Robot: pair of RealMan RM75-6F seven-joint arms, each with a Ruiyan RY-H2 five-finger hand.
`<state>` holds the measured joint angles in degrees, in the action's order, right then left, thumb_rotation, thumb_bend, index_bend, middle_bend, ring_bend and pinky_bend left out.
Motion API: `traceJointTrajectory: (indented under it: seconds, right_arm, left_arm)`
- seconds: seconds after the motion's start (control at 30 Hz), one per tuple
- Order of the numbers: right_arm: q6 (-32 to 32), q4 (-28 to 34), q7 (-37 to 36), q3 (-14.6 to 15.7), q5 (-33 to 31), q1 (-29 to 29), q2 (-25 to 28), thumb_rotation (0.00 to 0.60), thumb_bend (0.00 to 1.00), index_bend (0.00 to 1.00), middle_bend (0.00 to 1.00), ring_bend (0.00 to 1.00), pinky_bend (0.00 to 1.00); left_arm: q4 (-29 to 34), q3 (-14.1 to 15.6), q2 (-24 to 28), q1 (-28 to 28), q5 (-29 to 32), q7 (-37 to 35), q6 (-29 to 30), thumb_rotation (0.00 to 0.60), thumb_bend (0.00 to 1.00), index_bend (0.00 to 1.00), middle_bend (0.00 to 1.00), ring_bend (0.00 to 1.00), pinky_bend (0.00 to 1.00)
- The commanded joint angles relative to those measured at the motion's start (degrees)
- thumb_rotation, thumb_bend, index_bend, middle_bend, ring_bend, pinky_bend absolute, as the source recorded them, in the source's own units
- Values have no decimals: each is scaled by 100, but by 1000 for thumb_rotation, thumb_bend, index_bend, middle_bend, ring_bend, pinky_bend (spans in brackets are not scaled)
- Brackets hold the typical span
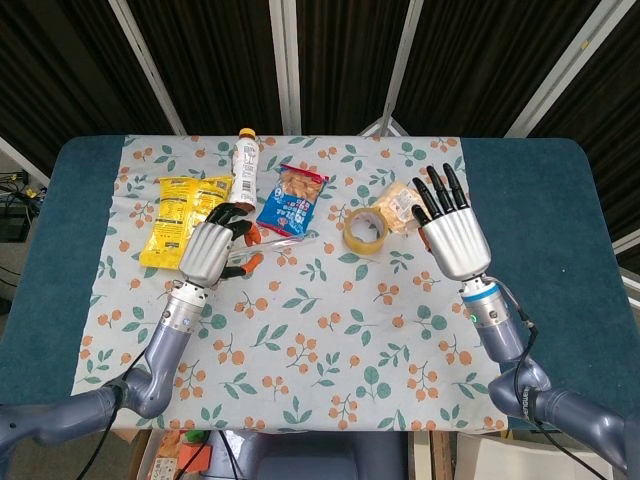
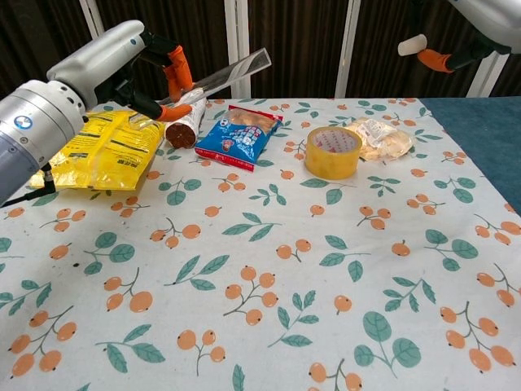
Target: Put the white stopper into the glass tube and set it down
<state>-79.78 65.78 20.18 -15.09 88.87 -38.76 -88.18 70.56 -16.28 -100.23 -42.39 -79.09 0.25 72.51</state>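
Glass tube [image 2: 218, 73]: clear, long and thin, up off the table, tilted with the far end higher, pinched at the low end by the left hand [image 1: 212, 250].
White stopper [image 2: 412, 44]: small, white and round-ended, up in the air, held at the fingertips of the right hand [image 1: 452, 234], well apart from the tube.

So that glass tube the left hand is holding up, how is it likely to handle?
The glass tube looks thin and clear, so it is probably light, rigid and fragile if squeezed hard. The left hand pinches only one end, so its smooth wall might slip or pivot. Being round, it would likely roll on the flat tablecloth once set down.
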Motion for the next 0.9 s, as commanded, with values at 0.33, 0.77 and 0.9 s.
traceJointTrajectory:
  seconds: [0.33,0.77,0.9]
  right_arm:
    - [0,-109,29,4,-54,-63,-118,600,392,697,227,30,0]
    - [-129,-73,132,81,133,-152,-197,600,391,697,227,30,0]
    - [-158,-32,155,37,176,-229,-229,600,392,697,227,30,0]
  left_arm:
    - [-923,-138,-629,-89,3,-663,221,600,580,698,713,268,181]
    - [-808,-157,-586,-117,-25,-561,251,600,580,699,712,268,181]
    - [-749,-149,-582,-116,-12,-493,237,600,581,699,712,268,181]
